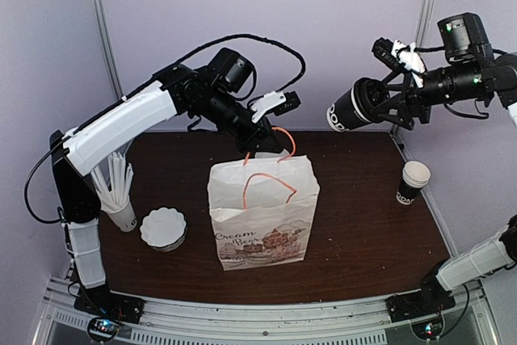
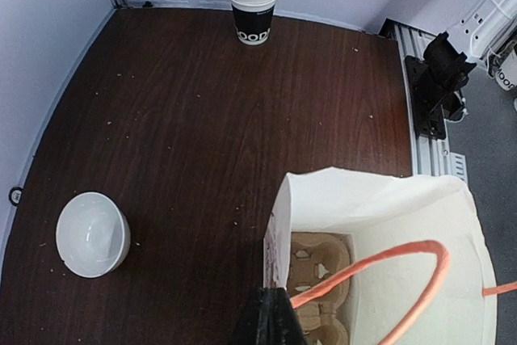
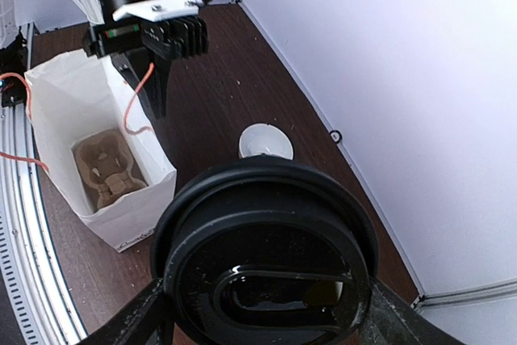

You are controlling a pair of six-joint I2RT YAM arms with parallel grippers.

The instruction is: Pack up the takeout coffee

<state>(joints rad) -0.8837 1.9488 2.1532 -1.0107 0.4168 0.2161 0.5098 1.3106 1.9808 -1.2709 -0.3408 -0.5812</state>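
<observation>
The takeout coffee, a black cup with a black lid, lies on its side high above the table's right. My right gripper is shut on it. In the right wrist view the lid fills the lower frame between my fingers. The white paper bag stands open at the table's middle, with a brown pulp carrier on its bottom, also showing in the right wrist view. My left gripper is above the bag's back rim, shut on its orange handle.
A lidless black cup with a white rim stands at the right edge, also in the left wrist view. A white bowl and a cup of straws stand at the left. Walls close in the back and sides.
</observation>
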